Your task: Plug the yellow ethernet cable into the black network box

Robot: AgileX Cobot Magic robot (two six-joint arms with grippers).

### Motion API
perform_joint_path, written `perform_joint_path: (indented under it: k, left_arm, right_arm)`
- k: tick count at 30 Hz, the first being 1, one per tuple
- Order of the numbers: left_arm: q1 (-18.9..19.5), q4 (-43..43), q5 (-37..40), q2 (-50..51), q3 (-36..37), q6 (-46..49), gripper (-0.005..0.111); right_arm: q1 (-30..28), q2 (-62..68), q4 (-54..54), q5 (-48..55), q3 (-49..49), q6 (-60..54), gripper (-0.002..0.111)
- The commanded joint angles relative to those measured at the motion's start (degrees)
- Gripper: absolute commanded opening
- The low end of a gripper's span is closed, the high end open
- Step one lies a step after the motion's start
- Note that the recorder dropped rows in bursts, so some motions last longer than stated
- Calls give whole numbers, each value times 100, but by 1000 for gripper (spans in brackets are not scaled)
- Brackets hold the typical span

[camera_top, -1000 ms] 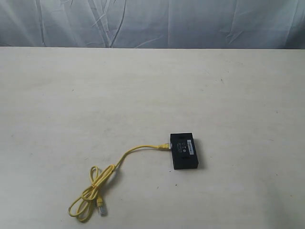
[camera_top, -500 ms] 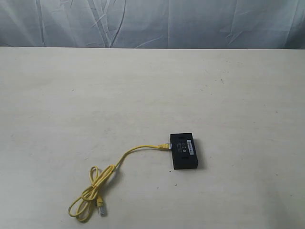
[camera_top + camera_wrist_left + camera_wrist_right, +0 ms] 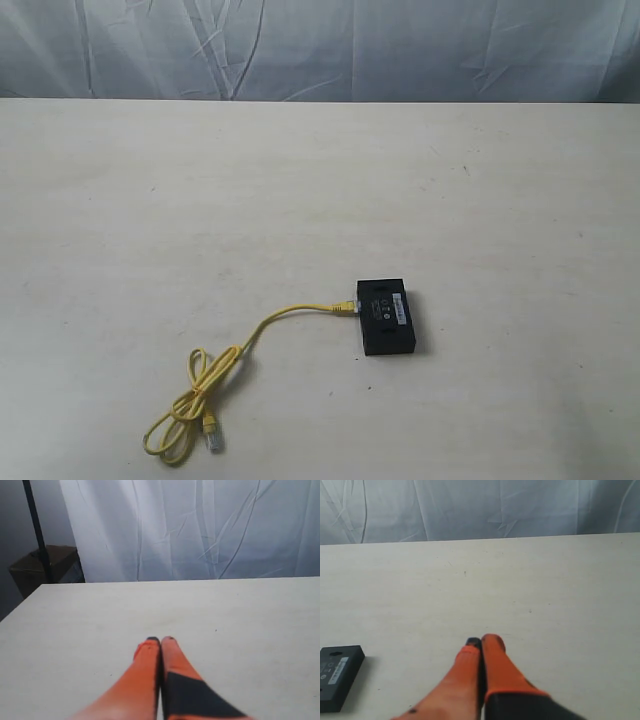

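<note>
The yellow ethernet cable (image 3: pixel 270 320) is being shown on the worktop (image 3: pixel 300 180), with its spare loops and loose plug (image 3: pixel 213 438) lying nearest, left of the black network box (image 3: pixel 386 317). The cord is being led to the box's left edge, where the other plug (image 3: pixel 346 306) is touching it, seemingly seated, so the job is being judged nearly done. The left claw (image 3: pixel 160 640) and right claw (image 3: pixel 481 641) are being held pinched closed, empty, clear of the box. A creased curtain (image 3: pixel 400 50) is hanging beyond the box.
</note>
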Motion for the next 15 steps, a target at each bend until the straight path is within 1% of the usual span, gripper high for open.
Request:
perform_joint_path:
  k: [1,2,3,4,15]
  left_arm:
    - [32,-132,-402,-550,797,2,0]
    - [32,-132,-402,-550,797,2,0]
    - [32,-132,-141,-550,797,2,0]
    - [20,-115,-47,-550,797,2,0]
    - [20,-115,-83,-550,797,12,0]
  right_arm:
    - [5,-38,0,-97,29,-39,-1]
    - [5,-38,0,-97,29,-39,-1]
    - [5,-38,0,-97,29,-39,-1]
    - [5,-38,0,-97,29,-39,-1]
    - [5,-38,25,-97,29,-39,-1]
